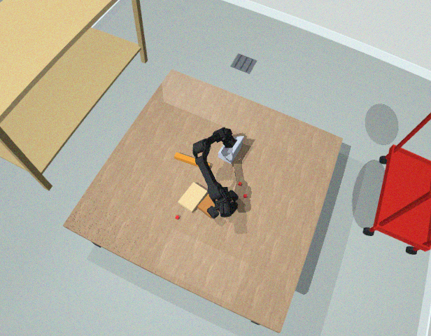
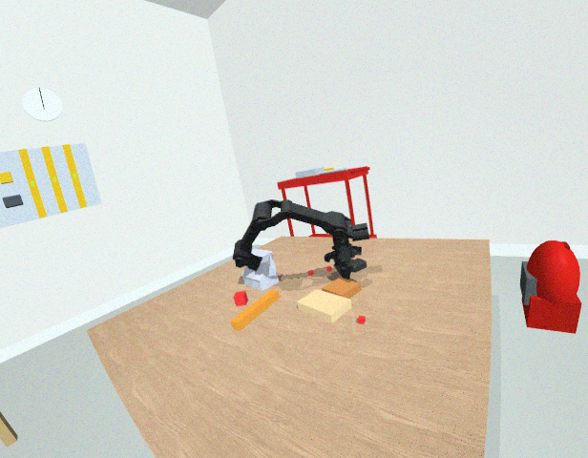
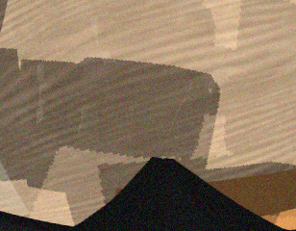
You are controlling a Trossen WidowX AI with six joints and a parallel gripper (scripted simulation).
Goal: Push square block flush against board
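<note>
The square block, orange-brown, lies flat beside the board. The board, pale yellow and a little larger, lies flat on its left in the top view and in front of it in the exterior view. Their facing sides are very close; I cannot tell whether they touch. My gripper is shut and empty, pointing down low at the block's side away from the board. The arm hides part of the block in the top view, and contact with the fingertips is unclear.
An orange bar lies near the board. Small red cubes lie around, one near the board and two beyond the arm. A larger red cube and a pale grey angular object are near the arm's base.
</note>
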